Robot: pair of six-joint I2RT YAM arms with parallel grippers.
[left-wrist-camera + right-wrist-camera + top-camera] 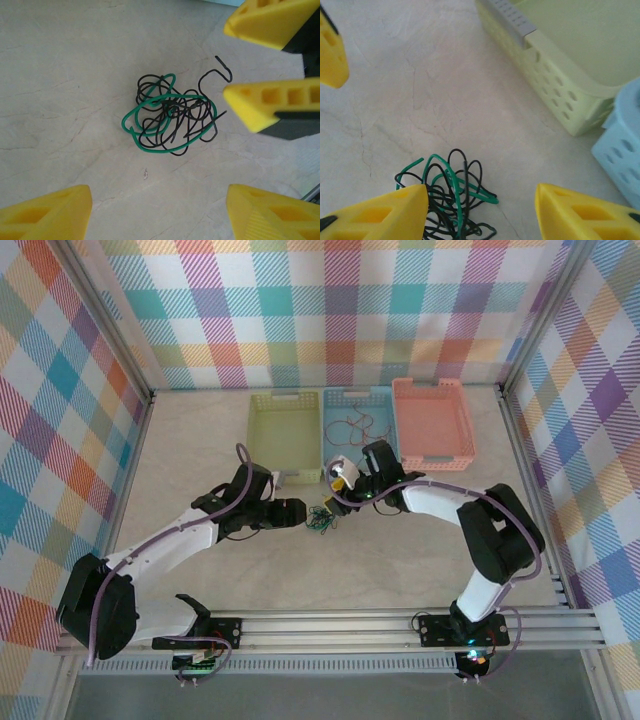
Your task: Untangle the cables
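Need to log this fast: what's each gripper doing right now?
Left gripper: open, holding nothing; cable tangle lies loose ahead of it.
Right gripper: open, holding nothing.

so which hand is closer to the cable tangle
Right. The right hand has a fingertip almost at the edge of the cable tangle; the left hand sits farther back, the tangle lying ahead between its fingers.

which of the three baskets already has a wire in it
The blue middle basket: a thin reddish wire lies in it. The yellow-green basket left of it and the pink basket right of it look empty.
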